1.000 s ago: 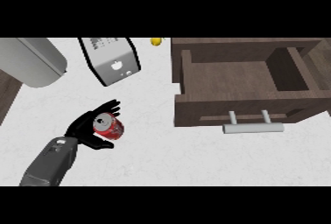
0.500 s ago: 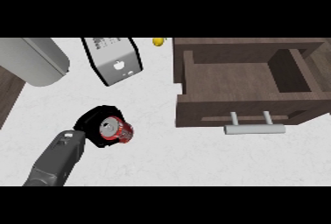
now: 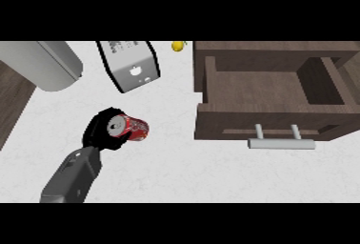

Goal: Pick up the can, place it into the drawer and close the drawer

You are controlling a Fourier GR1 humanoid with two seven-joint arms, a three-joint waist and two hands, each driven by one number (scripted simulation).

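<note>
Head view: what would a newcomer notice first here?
The red can stands out most, at the left of the counter, with the left robot hand curled round it. Next comes the open wooden drawer at the right, nothing visible inside it, its pale handle facing the viewer.

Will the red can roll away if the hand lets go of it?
Probably. The can is round and looks tilted on its side in the left hand, so it could roll across the smooth counter. It looks stiff, not squishy. Its shiny metal may be a bit slippery.
</note>
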